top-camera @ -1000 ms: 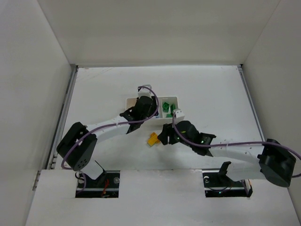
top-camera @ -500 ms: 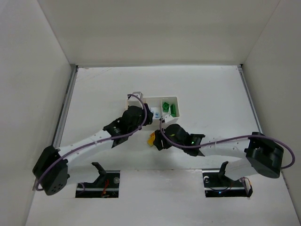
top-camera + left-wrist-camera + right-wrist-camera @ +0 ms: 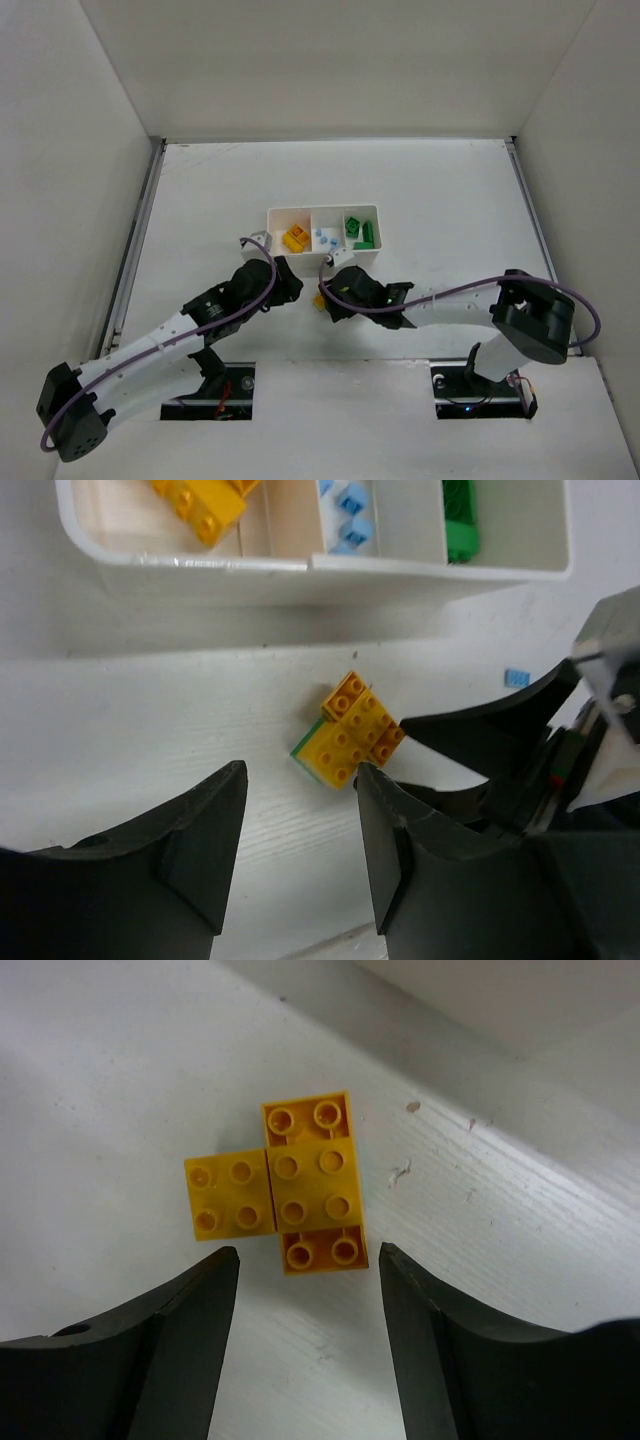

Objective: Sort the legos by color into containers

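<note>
The right claw hangs spread and empty, its black fingers flanking the near end of a cluster of yellow-orange plastic toy bricks that lies studs-up on the white surface. The left claw is also spread with nothing in it, aimed at the same cluster from the near-left. The cluster sits on the near side of the white rectangular plastic tray, apart from its wall.

The cluster is roughly T-shaped: a short column of bricks with one square brick jutting from its side. In the left wrist view the long axis seems to run from far-left to near-right. A sliver of green shows under its near-left edge.

Farther out, the tray's left compartment holds loose yellow-orange bricks, the middle has pale blue bricks, and the right has green bricks. A tiny pale blue piece lies loose on the surface, right of the cluster.

The step in hand looks like picking up the cluster for the left compartment. The right claw would probably need to drop and close across the narrow column, clear of the side brick. If the green sliver is an attached brick, it would have to be pulled off first. With both claws this near, both can work on the cluster.
</note>
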Action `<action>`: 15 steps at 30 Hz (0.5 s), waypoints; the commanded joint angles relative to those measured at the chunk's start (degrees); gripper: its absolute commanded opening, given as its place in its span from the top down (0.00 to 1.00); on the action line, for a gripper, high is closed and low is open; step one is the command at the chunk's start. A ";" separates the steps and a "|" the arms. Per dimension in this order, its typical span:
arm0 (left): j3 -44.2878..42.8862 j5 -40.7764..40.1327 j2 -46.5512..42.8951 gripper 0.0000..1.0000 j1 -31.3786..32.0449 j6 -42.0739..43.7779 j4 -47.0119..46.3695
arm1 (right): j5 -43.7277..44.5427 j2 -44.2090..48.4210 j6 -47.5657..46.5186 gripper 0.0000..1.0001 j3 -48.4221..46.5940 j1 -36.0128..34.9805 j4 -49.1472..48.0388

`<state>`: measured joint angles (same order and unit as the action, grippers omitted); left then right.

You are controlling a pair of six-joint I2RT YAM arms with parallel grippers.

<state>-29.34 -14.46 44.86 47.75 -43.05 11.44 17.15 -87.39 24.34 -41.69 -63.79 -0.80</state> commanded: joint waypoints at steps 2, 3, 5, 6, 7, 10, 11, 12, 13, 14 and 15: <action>2.88 3.03 1.28 0.53 1.07 -6.17 1.05 | 1.66 -1.72 -2.63 0.38 -3.92 -0.24 -1.13; 3.67 3.12 1.46 0.53 1.51 -6.61 0.17 | 1.40 -2.07 -2.80 0.39 -4.10 -0.24 -1.22; 5.08 3.21 1.72 0.52 2.13 -7.92 -2.03 | 0.79 -3.04 -3.33 0.43 -4.36 -0.24 -1.49; 5.61 3.38 1.89 0.51 2.13 -8.45 -3.08 | 0.61 -3.22 -3.24 0.46 -4.45 -0.06 -1.57; 6.05 3.65 2.07 0.51 2.04 -8.80 -3.96 | 0.43 -3.39 -2.98 0.50 -4.45 0.03 -1.66; 7.54 4.00 2.60 0.50 2.22 -9.68 -6.25 | -0.44 -3.83 -2.72 0.61 -4.45 0.38 -2.01; 8.24 3.91 2.69 0.49 2.30 -10.30 -7.30 | -0.53 -3.66 -2.63 0.64 -4.36 0.38 -1.84; 8.95 4.00 2.69 0.48 2.22 -11.00 -8.70 | -0.36 -3.05 -2.28 0.66 -4.28 0.38 -1.66; 9.47 4.17 2.69 0.47 1.87 -11.61 -10.54 | -0.27 -1.91 -1.49 0.68 -4.01 0.55 -1.75; 10.00 4.70 2.69 0.46 1.69 -11.97 -12.30 | -0.45 -0.86 -0.88 0.70 -3.84 0.90 -1.93; 10.35 5.14 2.77 0.44 1.43 -12.15 -14.06 | -0.71 0.89 0.00 0.71 -3.49 1.60 -2.10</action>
<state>-20.18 -10.20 47.57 49.47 -51.16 4.25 16.91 -90.43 22.55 -44.16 -63.35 -0.82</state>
